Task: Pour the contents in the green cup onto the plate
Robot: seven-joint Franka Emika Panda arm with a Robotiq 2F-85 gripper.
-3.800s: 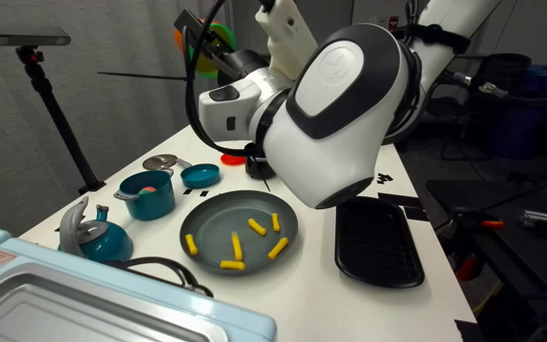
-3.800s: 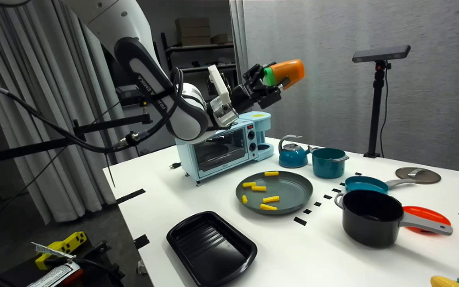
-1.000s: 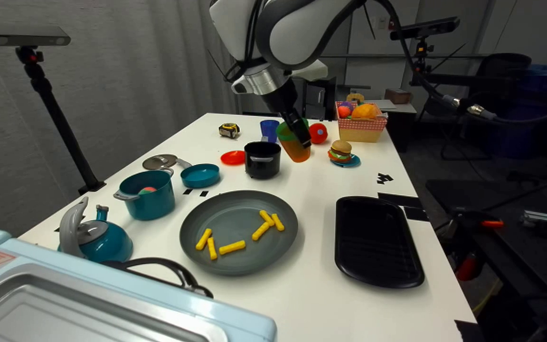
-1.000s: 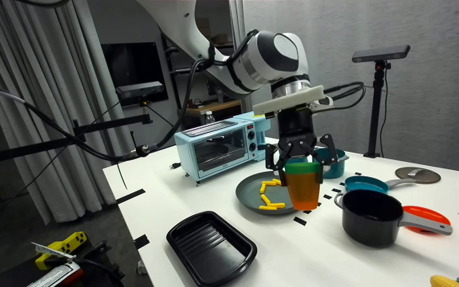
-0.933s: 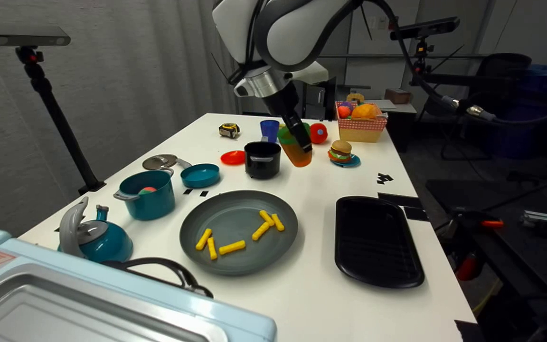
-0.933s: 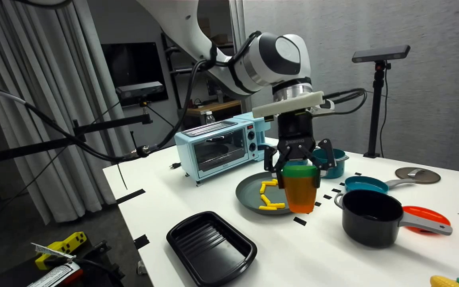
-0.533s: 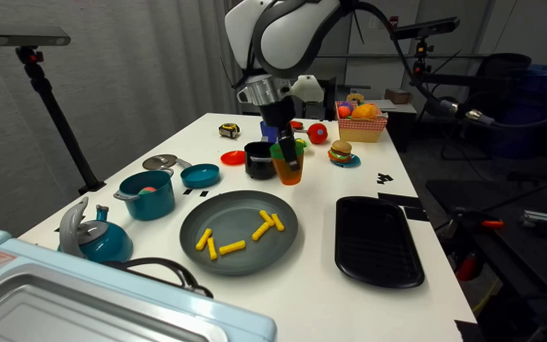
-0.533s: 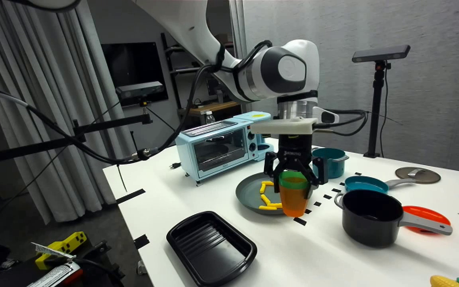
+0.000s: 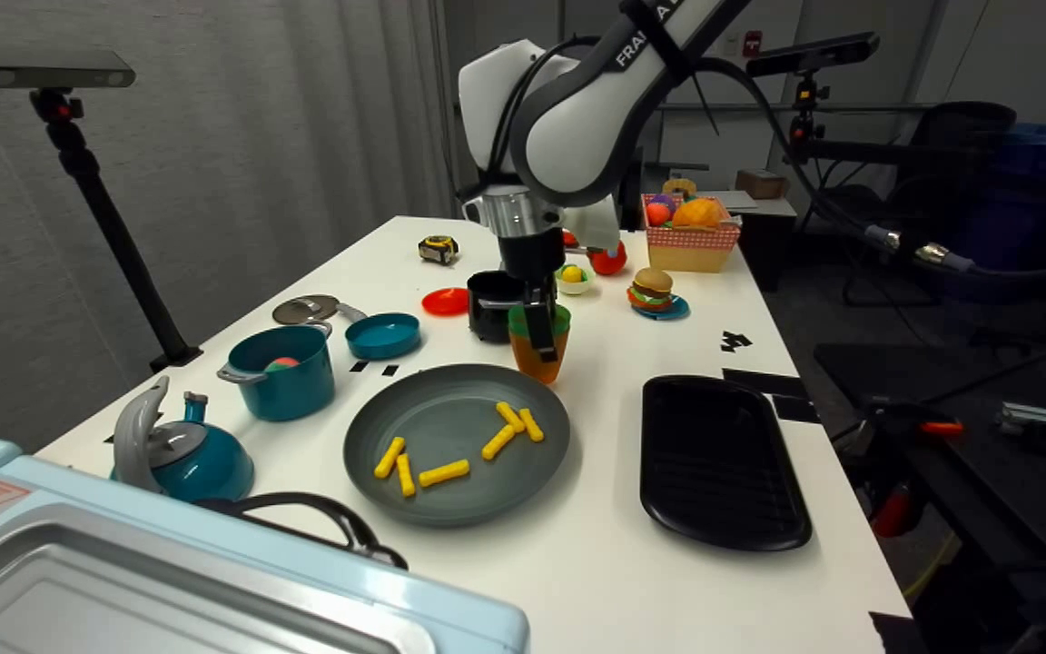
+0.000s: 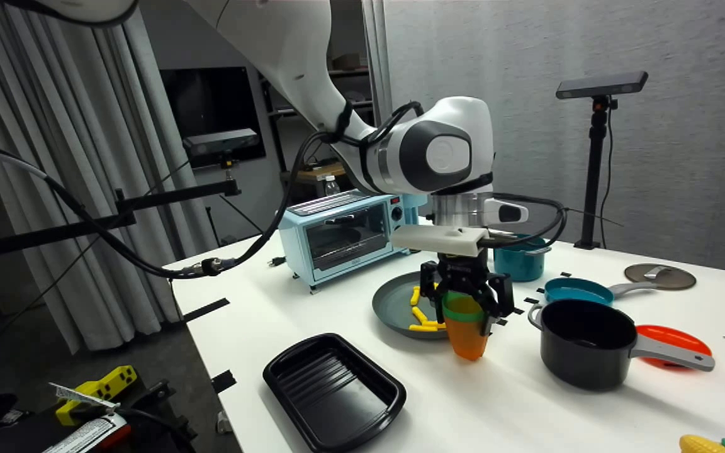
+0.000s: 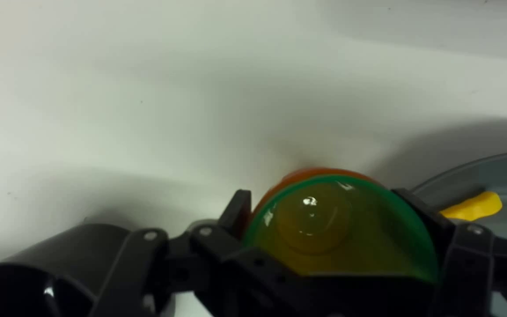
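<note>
The green cup [image 10: 462, 306] sits nested inside an orange cup [image 10: 467, 343]. My gripper [image 10: 465, 319] is shut around both, with a finger on each side. The cups are nearly upright, low over the table beside the plate [image 9: 450, 413]. I cannot tell whether the base touches the table. In the wrist view the green cup [image 11: 341, 240] shows no pieces in its visible part; my fingers [image 11: 330, 209] hide its lower part. The contents, several yellow sticks [image 9: 444, 472], lie scattered on the plate. One stick [image 11: 473, 207] also shows at the wrist view's right edge.
A black pot [image 10: 579, 352] stands close by, also near the gripper in the wrist view [image 11: 77, 248]. A black tray [image 9: 723, 463] lies on the plate's other side. A teal pot [image 9: 287, 386], a kettle [image 9: 205, 463] and a light blue toaster oven [image 10: 350, 233] stand around.
Earlier the gripper held the cups high and tipped while sticks lay or tumbled on the plate. Since then it has come down beside the plate and the cups have turned upright. The sticks have settled.
</note>
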